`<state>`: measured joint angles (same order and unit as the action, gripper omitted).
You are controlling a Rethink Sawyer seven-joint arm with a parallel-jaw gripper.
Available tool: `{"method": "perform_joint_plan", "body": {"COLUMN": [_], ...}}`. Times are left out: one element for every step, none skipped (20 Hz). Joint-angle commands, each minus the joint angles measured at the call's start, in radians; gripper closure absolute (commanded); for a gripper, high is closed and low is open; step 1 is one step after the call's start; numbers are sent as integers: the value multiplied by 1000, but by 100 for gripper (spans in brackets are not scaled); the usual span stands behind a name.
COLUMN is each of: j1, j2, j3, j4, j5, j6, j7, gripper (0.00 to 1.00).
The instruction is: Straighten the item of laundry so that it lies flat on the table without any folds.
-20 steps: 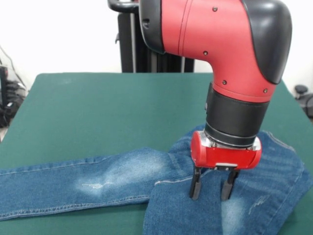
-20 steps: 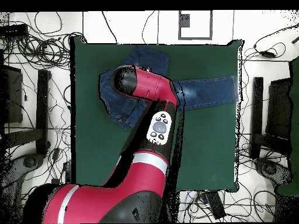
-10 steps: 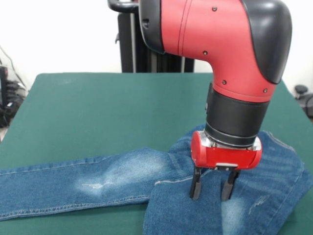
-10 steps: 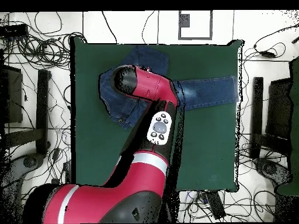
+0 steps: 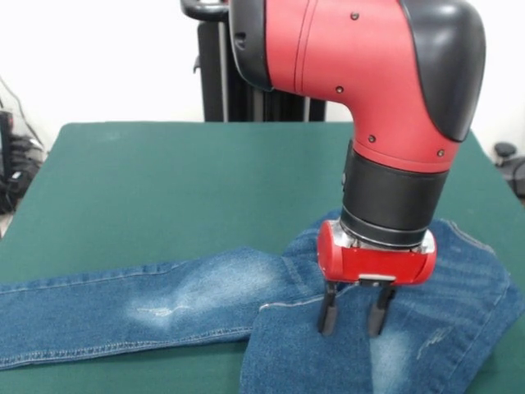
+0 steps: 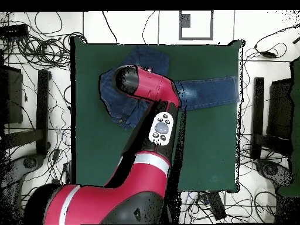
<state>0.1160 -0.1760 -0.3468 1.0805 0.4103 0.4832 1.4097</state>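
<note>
The gripper stands with its two fingers spread apart, tips down on the jeans, holding nothing yet. The jeans lie along one long edge of the table, one leg stretched flat away from the gripper, the other doubled over under it. It looks about to pinch that folded layer, then lift and draw it clear of the lower leg.

You are looking at lots of bare green table behind the jeans, where a gripper could pass. The big red arm is taking up the room over the bunched part.
</note>
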Motion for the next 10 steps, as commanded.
{"method": "perform_joint_plan", "body": {"j1": [-18, -27, -39, -46, -50, -56, -56, -53, -51, -48], "j2": [14, 8, 0, -2, -1, -6, -11, -10, -12, -11], "j3": [142, 159, 181, 192, 195, 203, 204, 200, 199, 197], "j4": [101, 114, 126, 128, 122, 126, 132, 128, 132, 128], "j5": [56, 64, 62, 60, 60, 57, 57, 54, 53, 51], "j6": [25, 22, 6, 21, 46, 46, 42, 44, 37, 33], "j7": [277, 274, 253, 234, 225, 213, 216, 222, 227, 232], "gripper": [100, 100, 100, 100, 100, 100, 100, 100, 100, 100]}}
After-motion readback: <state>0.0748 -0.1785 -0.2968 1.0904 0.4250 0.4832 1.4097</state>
